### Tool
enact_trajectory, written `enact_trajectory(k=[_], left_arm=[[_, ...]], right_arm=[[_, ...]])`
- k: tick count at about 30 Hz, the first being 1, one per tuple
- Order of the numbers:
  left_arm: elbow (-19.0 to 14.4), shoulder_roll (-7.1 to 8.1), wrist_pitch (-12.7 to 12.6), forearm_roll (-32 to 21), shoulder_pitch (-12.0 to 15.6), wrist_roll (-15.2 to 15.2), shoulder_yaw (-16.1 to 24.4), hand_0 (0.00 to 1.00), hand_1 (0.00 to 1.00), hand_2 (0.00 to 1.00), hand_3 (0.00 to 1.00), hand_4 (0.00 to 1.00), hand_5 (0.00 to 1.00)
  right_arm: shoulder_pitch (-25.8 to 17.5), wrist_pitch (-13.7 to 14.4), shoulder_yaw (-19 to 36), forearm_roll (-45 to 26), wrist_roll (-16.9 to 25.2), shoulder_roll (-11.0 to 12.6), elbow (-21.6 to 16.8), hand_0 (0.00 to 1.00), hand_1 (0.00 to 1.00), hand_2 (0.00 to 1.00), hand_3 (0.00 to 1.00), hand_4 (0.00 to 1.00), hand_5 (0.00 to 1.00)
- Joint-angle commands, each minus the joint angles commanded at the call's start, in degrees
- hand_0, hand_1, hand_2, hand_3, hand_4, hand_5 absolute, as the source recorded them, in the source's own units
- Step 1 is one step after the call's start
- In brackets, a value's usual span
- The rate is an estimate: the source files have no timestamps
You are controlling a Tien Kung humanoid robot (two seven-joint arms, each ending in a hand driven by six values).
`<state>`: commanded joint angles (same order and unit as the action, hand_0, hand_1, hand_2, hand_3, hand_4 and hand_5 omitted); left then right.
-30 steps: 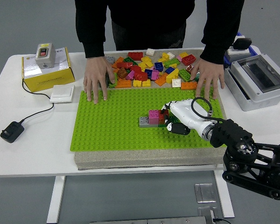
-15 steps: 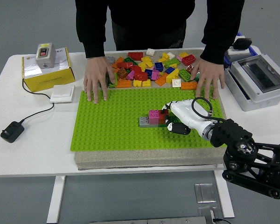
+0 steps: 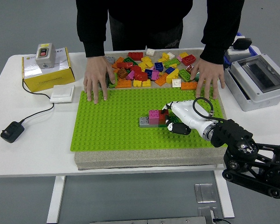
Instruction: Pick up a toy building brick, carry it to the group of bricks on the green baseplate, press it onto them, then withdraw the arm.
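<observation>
Almost nothing has shifted since the earlier frames: the right hand (image 3: 173,117) has stayed at the group of bricks (image 3: 154,118) just right of the frame's centre, with at most a slight change in the wrist.

The brick being placed cannot be picked out on its own; it is judged to lie under the white fingers, where a red and a green piece show at the right end of the group, beside a pink brick and a grey one. The fingers are curled down onto that end, but whether they are gripping the piece or only bearing on it cannot be told. The posture suits the pressing step, with withdrawal of the arm yet to come.

The group is seated on the green baseplate (image 3: 112,126), which rests on a grey slab (image 3: 144,160) filling the middle of the frame. Along the baseplate's upper edge a loose pile of bricks (image 3: 151,67) is spread. A person's hands (image 3: 97,79) are laid flat on the plate's upper left and upper right corners, presumably so that it is held steady against the pressing.

No left hand is seen.
</observation>
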<state>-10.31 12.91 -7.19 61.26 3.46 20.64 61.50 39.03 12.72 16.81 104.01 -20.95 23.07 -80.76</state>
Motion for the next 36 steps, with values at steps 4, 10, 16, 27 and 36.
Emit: enact_trajectory(k=[4,10,16,27,36], left_arm=[[0.00,-0.04,-0.12,0.03,0.12,-0.08,-0.11,0.678,0.643,0.452,0.648,0.112,0.667],[0.00,-0.09,-0.26,0.13,0.24,-0.21,-0.36,0.675,0.643,0.452,0.648,0.113,0.667],[0.00,-0.12,-0.34,0.36,0.33,-0.26,-0.50,0.675,0.644,0.452,0.648,0.113,0.666],[0.00,-0.15,-0.28,0.85,0.30,-0.09,-0.19,0.675,0.644,0.452,0.649,0.116,0.665],[0.00,-0.21,-0.26,1.24,0.14,0.01,0.25,0.675,0.643,0.451,0.649,0.118,0.661]], right_arm=[[0.07,0.03,0.14,-1.54,0.47,0.12,0.20,0.146,0.179,0.702,0.686,0.223,0.477],[0.04,0.47,0.55,-3.18,1.24,0.32,0.18,0.147,0.178,0.701,0.686,0.226,0.478],[0.00,1.07,0.72,-4.04,1.96,0.32,0.10,0.147,0.180,0.702,0.687,0.227,0.473],[-0.15,6.04,4.19,-5.36,6.13,1.05,-1.18,0.146,0.180,0.701,0.688,0.231,0.477],[-2.73,9.95,12.23,-8.02,8.89,2.57,-3.12,0.148,0.180,0.712,0.698,0.248,0.477]])
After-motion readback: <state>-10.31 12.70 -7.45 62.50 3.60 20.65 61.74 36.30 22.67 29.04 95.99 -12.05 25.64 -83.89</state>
